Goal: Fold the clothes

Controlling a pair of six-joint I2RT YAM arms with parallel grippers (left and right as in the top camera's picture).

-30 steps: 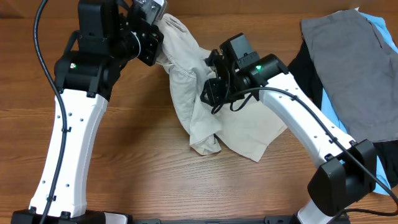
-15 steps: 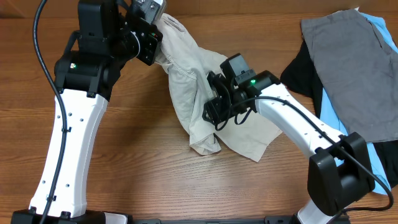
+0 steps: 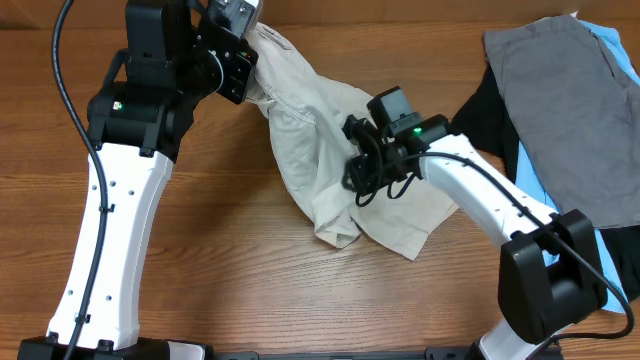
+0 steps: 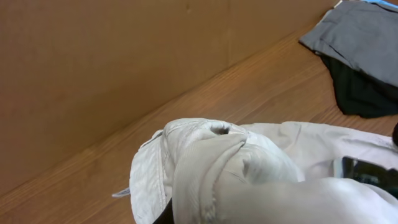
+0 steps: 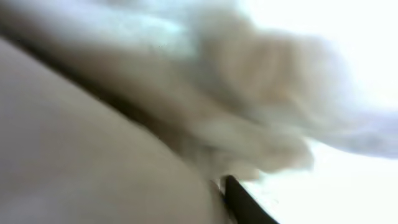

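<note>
The beige shorts [image 3: 310, 150] hang from the back of the table down to a crumpled heap near the middle. My left gripper [image 3: 248, 45] is raised at the back left and shut on one bunched end of them; in the left wrist view the shorts [image 4: 211, 162] cover its jaws. My right gripper [image 3: 358, 178] is pushed into the middle of the shorts, closing on a fold. In the right wrist view blurred beige fabric [image 5: 249, 106] fills the frame, with one dark fingertip [image 5: 245, 202] showing under it.
More clothes lie piled at the right edge: a grey garment [image 3: 565, 110] on top, a black one [image 3: 490, 115] under its left side and a light-blue one [image 3: 530, 185] beneath. A brown wall [image 4: 124, 62] runs along the table's back.
My right gripper has moved down and to the right within the shorts, still partly open. The heap's lower edge has shifted slightly right. The left gripper has stayed put.
</note>
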